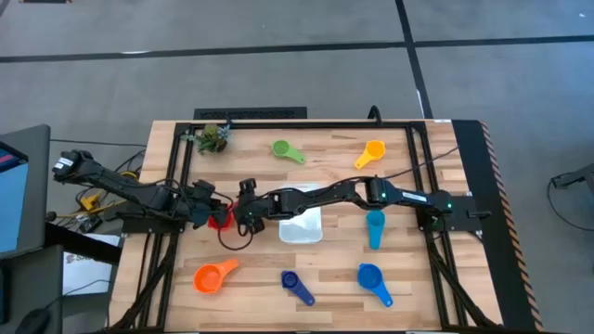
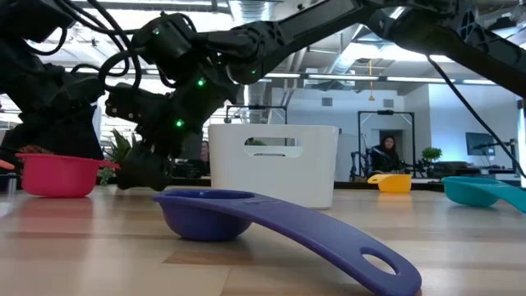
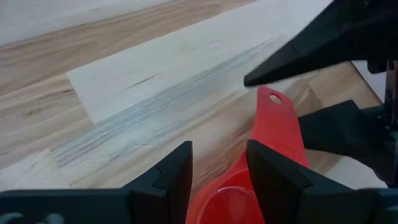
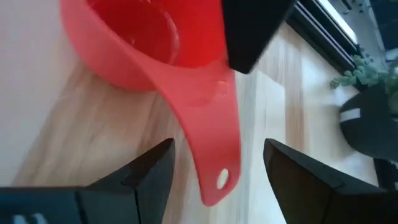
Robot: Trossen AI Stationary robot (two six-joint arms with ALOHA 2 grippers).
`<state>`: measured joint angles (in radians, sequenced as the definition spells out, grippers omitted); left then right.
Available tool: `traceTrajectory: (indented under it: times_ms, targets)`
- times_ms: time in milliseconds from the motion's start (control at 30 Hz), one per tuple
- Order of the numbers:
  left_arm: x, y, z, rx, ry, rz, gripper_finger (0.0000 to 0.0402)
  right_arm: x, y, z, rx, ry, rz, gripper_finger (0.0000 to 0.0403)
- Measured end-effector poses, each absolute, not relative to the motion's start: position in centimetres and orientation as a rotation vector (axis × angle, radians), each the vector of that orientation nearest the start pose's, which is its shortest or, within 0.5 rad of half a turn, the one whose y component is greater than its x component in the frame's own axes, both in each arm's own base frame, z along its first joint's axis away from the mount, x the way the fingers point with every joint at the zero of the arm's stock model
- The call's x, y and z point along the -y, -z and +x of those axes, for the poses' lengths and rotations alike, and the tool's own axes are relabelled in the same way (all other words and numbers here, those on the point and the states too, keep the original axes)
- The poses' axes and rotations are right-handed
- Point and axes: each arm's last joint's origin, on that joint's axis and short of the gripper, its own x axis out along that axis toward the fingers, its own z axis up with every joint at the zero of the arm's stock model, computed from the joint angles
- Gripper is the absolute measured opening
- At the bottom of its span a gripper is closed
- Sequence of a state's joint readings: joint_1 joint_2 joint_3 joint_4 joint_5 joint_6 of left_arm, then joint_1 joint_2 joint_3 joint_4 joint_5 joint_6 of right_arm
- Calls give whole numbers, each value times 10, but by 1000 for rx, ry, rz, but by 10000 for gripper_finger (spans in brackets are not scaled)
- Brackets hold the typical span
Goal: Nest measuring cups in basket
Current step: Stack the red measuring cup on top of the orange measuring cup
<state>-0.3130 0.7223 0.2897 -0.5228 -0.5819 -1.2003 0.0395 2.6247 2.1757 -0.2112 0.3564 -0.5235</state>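
Both arms crowd over the red cup, mostly hiding it; left end effector part open and right end effector spread wider, straddling it.

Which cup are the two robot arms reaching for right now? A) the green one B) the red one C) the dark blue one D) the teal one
B: both end effectors meet at the red cup, whose handle lies between the right end effector and its open fingers.

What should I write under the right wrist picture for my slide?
Open right gripper lined up around the red measuring cup's handle on the wooden table, left gripper's finger at its rim.
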Motion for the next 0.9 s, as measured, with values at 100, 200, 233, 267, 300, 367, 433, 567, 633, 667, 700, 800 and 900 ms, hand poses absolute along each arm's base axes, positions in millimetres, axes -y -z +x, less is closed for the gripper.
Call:
traceTrajectory:
  times_ms: [100,200,233,267,300,367,433,567,633,667,700,800,900]
  targets:
    - [23,-155,121,-582,-703,-704,139,-12,-126,572,-703,153,-639,252]
    - [23,-155,121,-582,-703,-704,139,-12,-125,572,-712,151,-640,225]
    - [23,-155,121,-582,-703,-704,139,-13,-125,571,-716,148,-642,213]
    - [23,-155,121,-582,-703,-704,139,-13,-125,571,-715,148,-642,200]
    - [23,-155,121,-582,-703,-704,139,-14,-125,571,-715,146,-642,186]
    - [23,-155,122,-583,-702,-703,139,-15,-125,572,-712,145,-644,154]
    - [23,-155,122,-583,-700,-699,139,-16,-125,572,-707,144,-645,121]
    - [23,-156,123,-570,-679,-693,139,-17,-126,572,-702,145,-645,55]
    - [24,-159,124,-565,-668,-685,139,-17,-125,572,-708,158,-654,26]
    - [24,-162,125,-563,-661,-678,139,-17,-126,572,-710,164,-659,16]
    - [24,-165,126,-560,-652,-669,139,-17,-126,572,-712,173,-668,13]
    - [26,-178,129,-544,-614,-633,139,-23,-127,571,-724,225,-723,22]
    - [26,-193,131,-521,-597,-578,139,-32,-128,570,-737,288,-804,28]
